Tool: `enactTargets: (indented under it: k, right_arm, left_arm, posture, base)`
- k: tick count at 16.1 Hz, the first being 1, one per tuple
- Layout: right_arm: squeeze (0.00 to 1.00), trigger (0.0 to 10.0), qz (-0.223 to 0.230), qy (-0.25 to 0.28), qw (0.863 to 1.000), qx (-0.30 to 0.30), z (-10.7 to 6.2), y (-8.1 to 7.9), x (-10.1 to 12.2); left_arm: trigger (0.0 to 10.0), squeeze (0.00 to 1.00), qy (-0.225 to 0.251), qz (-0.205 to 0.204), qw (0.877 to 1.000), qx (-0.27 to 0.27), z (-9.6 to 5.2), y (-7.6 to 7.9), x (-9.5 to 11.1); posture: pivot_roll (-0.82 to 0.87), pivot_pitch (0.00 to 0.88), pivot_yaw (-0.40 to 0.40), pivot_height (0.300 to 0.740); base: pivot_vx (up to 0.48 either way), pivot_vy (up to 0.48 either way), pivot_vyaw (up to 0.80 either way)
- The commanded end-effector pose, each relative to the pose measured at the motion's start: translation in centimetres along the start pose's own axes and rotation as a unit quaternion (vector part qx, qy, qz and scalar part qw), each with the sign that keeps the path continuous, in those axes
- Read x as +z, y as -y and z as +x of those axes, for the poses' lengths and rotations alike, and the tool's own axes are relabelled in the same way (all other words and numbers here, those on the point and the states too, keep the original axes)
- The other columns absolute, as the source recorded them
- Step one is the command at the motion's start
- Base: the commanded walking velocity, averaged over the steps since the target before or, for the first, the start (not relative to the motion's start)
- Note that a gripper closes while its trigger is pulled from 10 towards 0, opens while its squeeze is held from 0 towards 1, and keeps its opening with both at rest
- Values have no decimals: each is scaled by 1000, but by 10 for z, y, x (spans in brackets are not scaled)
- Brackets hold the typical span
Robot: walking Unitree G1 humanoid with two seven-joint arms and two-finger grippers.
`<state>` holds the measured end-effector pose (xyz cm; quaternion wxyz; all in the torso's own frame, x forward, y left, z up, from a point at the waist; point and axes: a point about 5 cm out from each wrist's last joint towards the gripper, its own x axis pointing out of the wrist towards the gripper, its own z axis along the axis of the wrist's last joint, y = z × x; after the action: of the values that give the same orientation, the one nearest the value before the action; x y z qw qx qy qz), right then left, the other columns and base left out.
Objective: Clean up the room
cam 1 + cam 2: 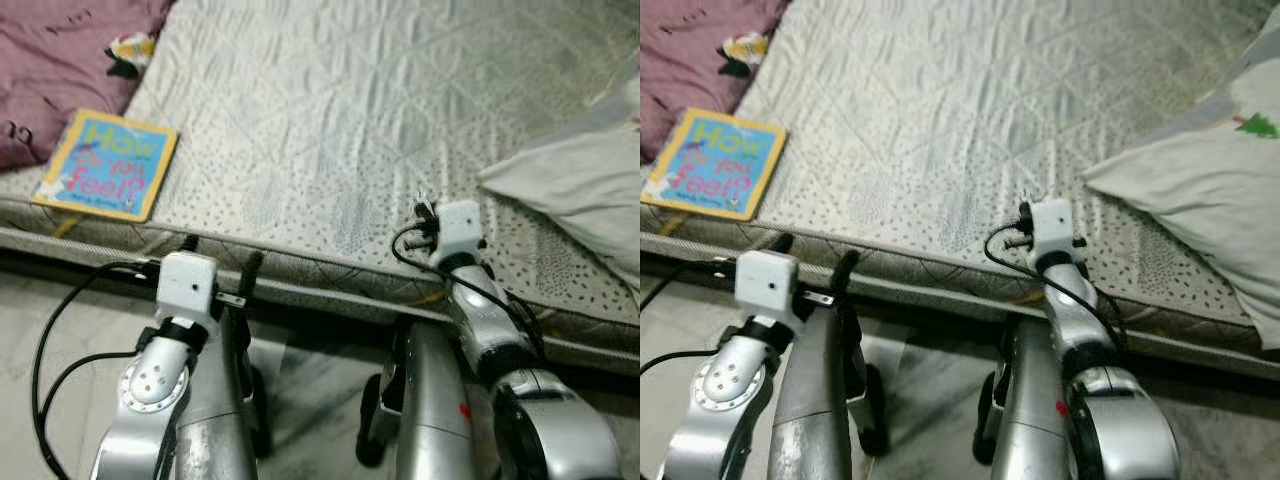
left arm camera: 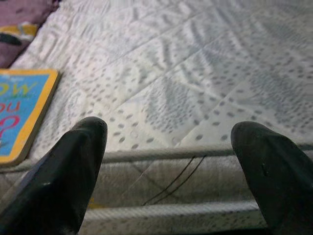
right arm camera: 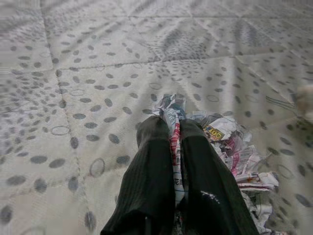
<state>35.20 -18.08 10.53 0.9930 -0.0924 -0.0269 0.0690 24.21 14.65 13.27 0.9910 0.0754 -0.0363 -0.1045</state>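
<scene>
Both silver arms fill the near foreground at the bed [image 1: 330,130] edge. A pillow [image 1: 580,190] lies at the right, a book [image 1: 105,162] at the left. The left gripper [image 2: 168,161] hovers at the mattress edge, fingers apart. The right gripper [image 3: 172,147] is over the mattress, fingers clamped on a wrapper [image 3: 230,152], crumpled white with red print. Step in hand: trash pickup. The next move likely calls for lifting and carrying it to a bin.
</scene>
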Motion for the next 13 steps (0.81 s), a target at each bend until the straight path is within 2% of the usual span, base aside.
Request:
enactTargets:
  k: [1, 3, 4, 5, 6, 7, 8, 9, 10, 11, 13]
  right_arm:
    - [0, 0, -5, 2, 1000, 21, -10, 2, -4]
    - [0, 0, -13, 14, 999, 29, -19, 4, -3]
    - [0, 0, -19, 39, 998, 44, -35, 0, 1]
    - [0, 0, -20, 56, 998, 38, -43, -1, 6]
    - [0, 0, 5, 57, 998, -6, -53, 2, 7]
    - [0, 0, 12, 58, 998, -26, -59, 4, 7]
    - [0, 7725, 29, 53, 996, -69, -73, 8, 4]
    - [0, 10000, 38, 47, 994, -88, -78, 10, 1]
    - [0, 10000, 74, 34, 989, -124, -89, 12, -6]
    - [0, 10000, 93, 31, 987, -126, -91, 9, -7]
    - [0, 10000, 103, 41, 990, -91, -93, 0, 0]
  left_arm:
    - [10000, 0, -12, 1, 1000, -6, -2, 2, -8]
    - [10000, 0, -13, 1, 1000, -9, 0, 2, -10]
    - [10000, 0, -11, 0, 1000, -10, 3, 5, -14]
    - [10000, 0, -10, -1, 1000, -2, 4, 7, -15]
    - [10000, 0, -10, 5, 1000, 20, 5, 7, -19]
    - [10000, 0, -11, 4, 1000, 28, 5, 8, -21]
    - [10000, 0, -13, 0, 999, 35, 4, 8, -24]
    - [10000, 0, -13, -2, 999, 37, 3, 8, -25]
    - [10000, 0, -16, -6, 999, 38, 4, 8, -27]
    - [10000, 0, -17, -8, 999, 37, 6, 8, -28]
    - [10000, 0, -13, -10, 1000, 23, 10, 11, -28]
  posture:
    - [49, 173, 4, 532]
    - [44, 170, 4, 532]
    - [21, 133, 2, 532]
    - [22, 118, 3, 532]
    - [17, 100, 4, 532]
    - [11, 81, 7, 532]
    - [-1, 60, 11, 532]
    - [-1, 60, 11, 532]
    - [-20, 53, 22, 532]
    - [-26, 53, 26, 532]
    - [-36, 58, 23, 532]
  base:
    - [0, 0, 0]
    - [0, 0, 0]
    - [0, 0, 0]
    - [0, 0, 0]
    - [0, 0, 0]
    - [0, 0, 0]
    - [0, 0, 0]
    - [0, 0, 0]
    - [0, 0, 0]
    - [0, 0, 0]
    - [0, 0, 0]
